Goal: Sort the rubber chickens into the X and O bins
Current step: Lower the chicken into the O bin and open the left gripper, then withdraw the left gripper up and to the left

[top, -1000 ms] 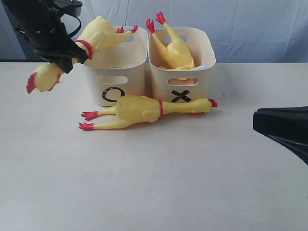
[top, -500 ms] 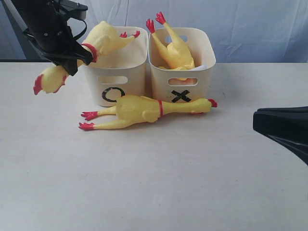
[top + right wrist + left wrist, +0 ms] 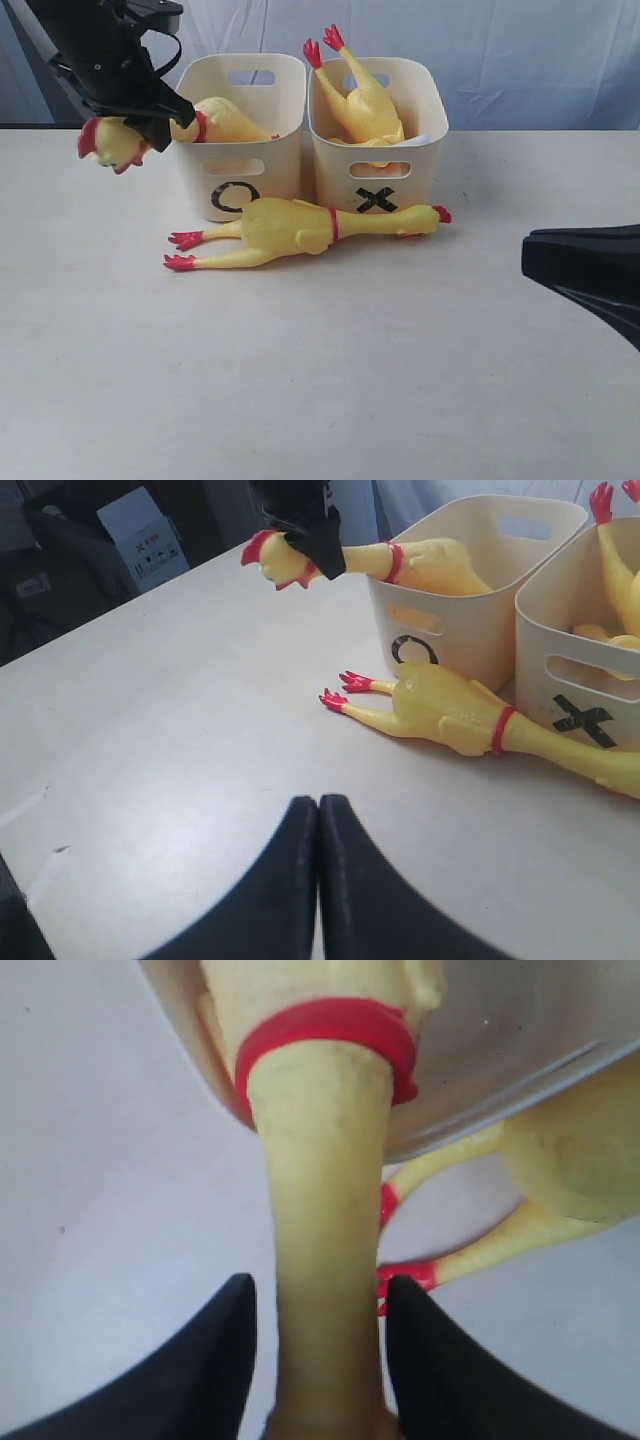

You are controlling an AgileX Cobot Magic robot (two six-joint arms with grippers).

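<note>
1. Rubber-chicken sorting, judged about two-thirds done: one toy binned, one at the point of release, one untouched.
2. Right gripper (image 3: 318, 810), nearest, by the right edge of the table (image 3: 320, 400): fingers pressed together, holding nothing.
3. Lying chicken (image 3: 290, 228): flat on the table just in front of both bins, head toward the right edge, feet toward the left. It is not yet sorted, and which bin it belongs in cannot be told.
4. O bin (image 3: 240, 190) and X bin (image 3: 420, 110): side by side near the table's far edge, touching or nearly so.
5. Draped chicken (image 3: 225, 120): body inside the O bin, neck across its left rim, head hanging outside.
6. Left gripper (image 3: 318, 1282): fingers parted on either side of that neck. A sliver of gap shows beside one finger, so the grip looks slack.
7. Upended chicken (image 3: 365, 105): inside the X bin, red feet standing above the rim; counted as sorted.
</note>
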